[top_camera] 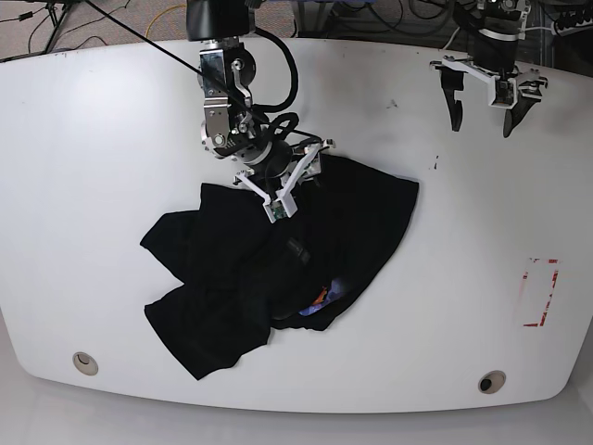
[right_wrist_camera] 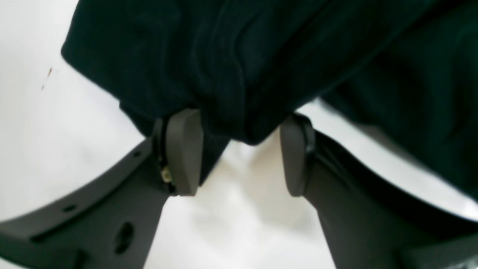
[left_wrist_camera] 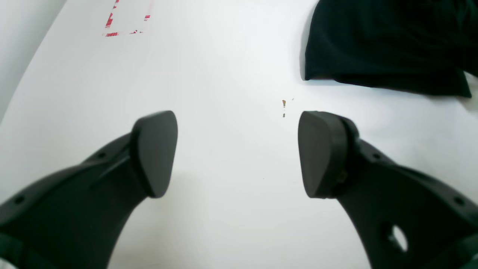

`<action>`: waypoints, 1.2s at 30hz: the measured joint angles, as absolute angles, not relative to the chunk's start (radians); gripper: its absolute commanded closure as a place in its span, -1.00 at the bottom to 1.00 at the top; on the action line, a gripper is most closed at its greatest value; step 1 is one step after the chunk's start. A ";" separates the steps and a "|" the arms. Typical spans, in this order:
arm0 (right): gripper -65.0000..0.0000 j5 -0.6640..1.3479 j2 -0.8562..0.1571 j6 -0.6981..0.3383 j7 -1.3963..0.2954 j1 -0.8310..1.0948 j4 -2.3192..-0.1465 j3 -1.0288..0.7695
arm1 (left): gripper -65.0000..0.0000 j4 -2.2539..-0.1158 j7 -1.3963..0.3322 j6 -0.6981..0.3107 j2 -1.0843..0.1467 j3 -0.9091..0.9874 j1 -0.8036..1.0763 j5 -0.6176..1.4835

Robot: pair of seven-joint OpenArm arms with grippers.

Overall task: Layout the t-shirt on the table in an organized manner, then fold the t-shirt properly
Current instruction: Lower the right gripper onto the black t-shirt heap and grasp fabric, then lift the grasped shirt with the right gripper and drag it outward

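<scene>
A: Since my right gripper (right_wrist_camera: 241,153) sits at the upper edge of the t-shirt (top_camera: 278,269) with its jaws only half apart, what's your worry?

B: Cloth drapes between my pads (right_wrist_camera: 185,151), but I cannot tell whether it is pinched or merely lying there. If I lift on a loose bite, the fold may slip out. If I've caught several layers, I'd drag the whole heap rather than spread it.

A: And the other arm?

B: My left gripper (left_wrist_camera: 237,153) hangs wide, holding nothing, over bare counter (top_camera: 120,120) well apart from the shirt. One-handed pulling would likely twist the garment.

A: Where does the shirt lie?

B: Crumpled near mid-counter, sleeves sticking out, a small coloured print (top_camera: 320,298) peeking out.

A: Surface notes?

B: Glossy white, so cloth should slide easily. Two grommet holes (top_camera: 85,362) along the near edge, red tape rectangle (top_camera: 540,293) to one side. Cables (top_camera: 56,14) run along the floor behind.
</scene>
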State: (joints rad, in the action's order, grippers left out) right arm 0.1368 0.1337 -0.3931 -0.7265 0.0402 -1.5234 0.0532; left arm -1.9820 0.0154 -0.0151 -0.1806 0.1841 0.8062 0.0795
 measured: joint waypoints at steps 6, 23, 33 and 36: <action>0.01 0.192 0.136 -0.393 -0.726 0.012 -1.523 0.054 | -0.41 -1.981 0.015 -0.015 -0.181 0.184 0.806 0.080; 0.02 0.240 0.136 -0.392 -0.673 -0.033 -1.394 0.054 | -0.41 -1.979 0.015 -0.015 -0.181 0.184 0.806 0.080; 0.91 0.241 0.136 -0.393 -0.659 -0.039 -1.392 0.054 | -0.41 -1.979 0.015 -0.015 -0.181 0.184 0.806 0.080; 1.00 0.239 0.137 -0.392 -0.659 -0.045 -1.392 0.054 | -0.41 -1.978 0.015 -0.015 -0.182 0.184 0.806 0.080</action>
